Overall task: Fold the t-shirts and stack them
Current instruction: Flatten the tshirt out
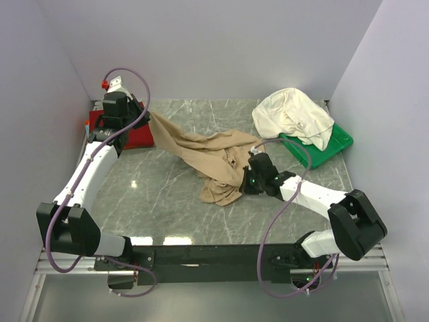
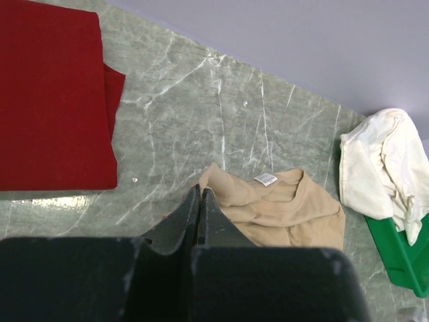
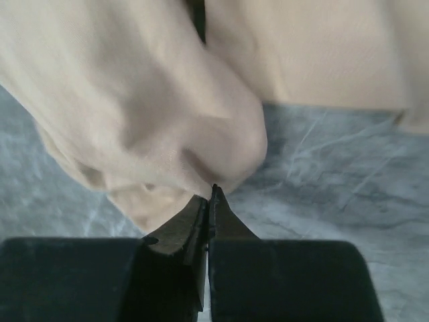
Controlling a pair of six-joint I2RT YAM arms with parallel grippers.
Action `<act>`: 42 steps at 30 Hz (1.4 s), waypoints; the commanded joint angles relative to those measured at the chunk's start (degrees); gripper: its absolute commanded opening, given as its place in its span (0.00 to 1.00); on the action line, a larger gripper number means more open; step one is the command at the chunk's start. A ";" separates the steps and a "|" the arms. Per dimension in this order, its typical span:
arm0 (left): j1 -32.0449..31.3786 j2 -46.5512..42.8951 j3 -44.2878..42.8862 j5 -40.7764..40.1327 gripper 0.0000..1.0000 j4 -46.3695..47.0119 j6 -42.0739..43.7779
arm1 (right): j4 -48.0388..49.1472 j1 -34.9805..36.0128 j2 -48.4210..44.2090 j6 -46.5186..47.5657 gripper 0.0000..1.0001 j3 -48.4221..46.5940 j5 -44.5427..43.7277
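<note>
The tan t-shirt (image 1: 208, 157) is stretched in a band across the marble table (image 1: 167, 201). My left gripper (image 1: 142, 113) holds its far-left end raised; in the left wrist view the left gripper (image 2: 200, 190) is shut on a fold of the tan t-shirt (image 2: 288, 208), whose neck label shows. The right gripper (image 1: 249, 176) sits low at the crumpled near end. In the right wrist view the right gripper (image 3: 212, 192) is shut, pinching the edge of the tan t-shirt (image 3: 154, 107). A folded red t-shirt (image 1: 137, 137) (image 2: 53, 100) lies flat at the back left. A cream t-shirt (image 1: 291, 114) (image 2: 382, 161) is heaped at the back right.
A green tray (image 1: 335, 142) (image 2: 399, 258) stands at the back right, partly under the cream t-shirt. Lilac walls close in the table on the left, back and right. Bare marble (image 1: 154, 194) lies in front of the tan t-shirt.
</note>
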State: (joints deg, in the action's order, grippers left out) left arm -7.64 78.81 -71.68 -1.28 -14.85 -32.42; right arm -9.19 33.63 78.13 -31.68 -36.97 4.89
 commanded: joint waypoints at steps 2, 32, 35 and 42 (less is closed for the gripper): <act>2.71 1.60 -4.95 3.62 0.00 1.85 -1.32 | -5.30 -0.05 -2.19 3.63 0.00 -12.05 -11.28; 7.38 -23.70 24.04 -8.66 0.00 2.89 -5.11 | -14.28 -0.05 -11.60 6.63 0.53 -10.24 -13.60; 7.38 -23.00 24.39 -8.48 0.01 2.81 -4.84 | -13.57 0.04 -9.76 6.02 0.53 -8.13 -13.93; 7.29 -21.94 24.13 -7.69 0.00 3.07 -4.14 | -13.15 -2.16 -2.03 2.95 0.55 -6.63 -17.91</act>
State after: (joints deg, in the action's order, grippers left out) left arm -0.45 56.77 -46.94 -10.15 -14.37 -37.93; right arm -24.82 33.01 74.00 -26.59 -44.42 -11.40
